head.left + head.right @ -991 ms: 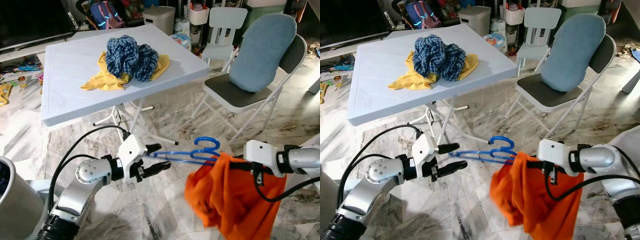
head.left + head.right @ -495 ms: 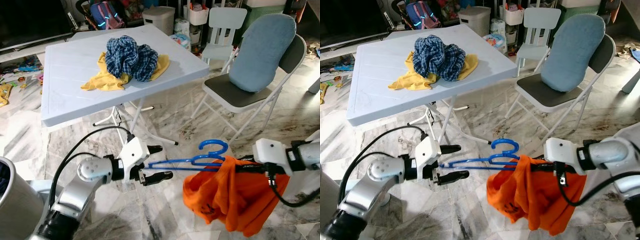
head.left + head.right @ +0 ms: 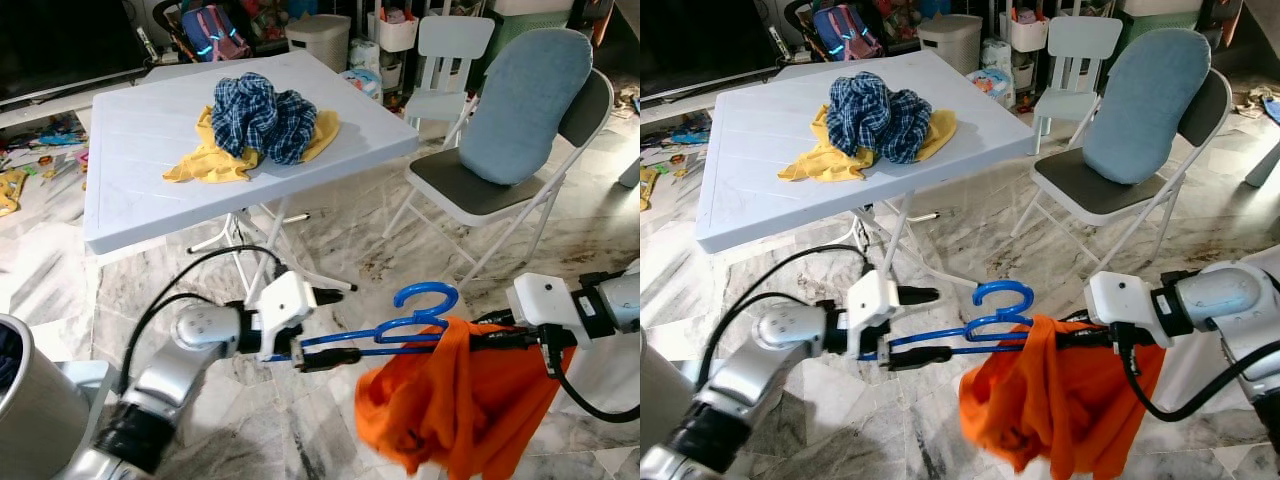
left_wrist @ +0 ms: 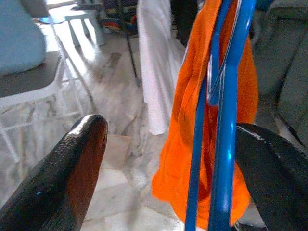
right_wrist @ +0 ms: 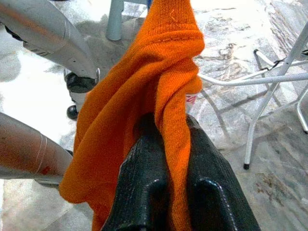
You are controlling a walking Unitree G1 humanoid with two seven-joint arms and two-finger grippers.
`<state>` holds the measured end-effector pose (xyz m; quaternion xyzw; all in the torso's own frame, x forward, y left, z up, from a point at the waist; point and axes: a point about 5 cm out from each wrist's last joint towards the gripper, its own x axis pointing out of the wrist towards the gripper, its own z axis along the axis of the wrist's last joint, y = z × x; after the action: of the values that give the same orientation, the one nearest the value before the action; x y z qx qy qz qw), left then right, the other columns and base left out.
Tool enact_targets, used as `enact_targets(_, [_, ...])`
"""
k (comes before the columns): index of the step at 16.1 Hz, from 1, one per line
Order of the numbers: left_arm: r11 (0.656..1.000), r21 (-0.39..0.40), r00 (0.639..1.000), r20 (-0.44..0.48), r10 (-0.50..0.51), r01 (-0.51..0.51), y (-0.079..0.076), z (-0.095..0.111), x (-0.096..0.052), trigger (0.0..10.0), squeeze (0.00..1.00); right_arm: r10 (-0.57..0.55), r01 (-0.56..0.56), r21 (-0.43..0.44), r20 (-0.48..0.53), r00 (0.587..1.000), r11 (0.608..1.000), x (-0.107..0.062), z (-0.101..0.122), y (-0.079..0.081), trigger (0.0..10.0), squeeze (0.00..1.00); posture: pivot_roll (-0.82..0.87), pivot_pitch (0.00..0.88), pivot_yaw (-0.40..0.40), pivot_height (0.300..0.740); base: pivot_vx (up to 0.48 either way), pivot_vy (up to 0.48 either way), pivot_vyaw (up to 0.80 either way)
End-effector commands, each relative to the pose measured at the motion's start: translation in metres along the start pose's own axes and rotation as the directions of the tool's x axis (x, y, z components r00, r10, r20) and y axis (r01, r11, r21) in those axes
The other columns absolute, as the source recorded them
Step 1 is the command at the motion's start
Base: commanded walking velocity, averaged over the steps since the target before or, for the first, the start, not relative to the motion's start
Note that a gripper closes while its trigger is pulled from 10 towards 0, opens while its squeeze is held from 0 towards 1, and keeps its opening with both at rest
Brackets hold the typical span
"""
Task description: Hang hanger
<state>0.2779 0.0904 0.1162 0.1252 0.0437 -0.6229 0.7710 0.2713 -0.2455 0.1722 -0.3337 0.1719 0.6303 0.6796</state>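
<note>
My left gripper stood open around the hanger; my right gripper pinched the cloth, seemingly draped on it.

You cannot see the right gripper's fingertips, because the orange garment is bunched over them and also covers the far end of the blue hanger. The garment's lower hem runs off the bottom edge of the left eye view. In the left wrist view both black fingers are cut off at the frame's edges.
</note>
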Motion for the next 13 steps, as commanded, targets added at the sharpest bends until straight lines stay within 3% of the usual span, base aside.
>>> enact_targets(1, [0.999, 0.025, 0.999, -0.017, -0.027, 0.028, 0.001, 0.001, 0.003, 8.8, 0.00, 0.033, -0.032, -0.040, 0.024, 0.999, 0.999, 0.003, 0.008, 0.000, 10.0, 0.00, -0.25, 0.000, 0.089, 0.740, 0.000, 0.000, 0.00])
enact_targets(2, [0.999, 0.021, 0.999, -0.006, -0.048, 0.048, 0.002, 0.003, 0.007, 3.7, 0.00, 0.037, -0.036, -0.046, 0.029, 0.999, 0.998, 0.006, 0.011, 0.000, 10.0, 0.00, -0.25, 0.000, 0.090, 0.740, 0.000, 0.000, 0.00])
enact_targets(4, [0.998, 0.021, 0.998, -0.006, -0.067, 0.067, 0.001, 0.004, 0.009, 0.0, 0.00, 0.033, -0.032, -0.048, 0.035, 0.999, 0.998, 0.009, 0.012, -0.002, 10.0, 0.00, -0.25, 0.000, 0.090, 0.740, 0.000, 0.000, 0.00])
enact_targets(13, [0.990, -0.011, 0.988, -0.061, -0.143, 0.143, -0.005, -0.009, 0.010, 0.0, 0.00, 0.001, 0.003, -0.063, 0.055, 0.998, 0.998, 0.010, 0.017, -0.009, 10.0, 0.00, -0.25, 0.000, 0.082, 0.740, 0.000, 0.000, 0.00])
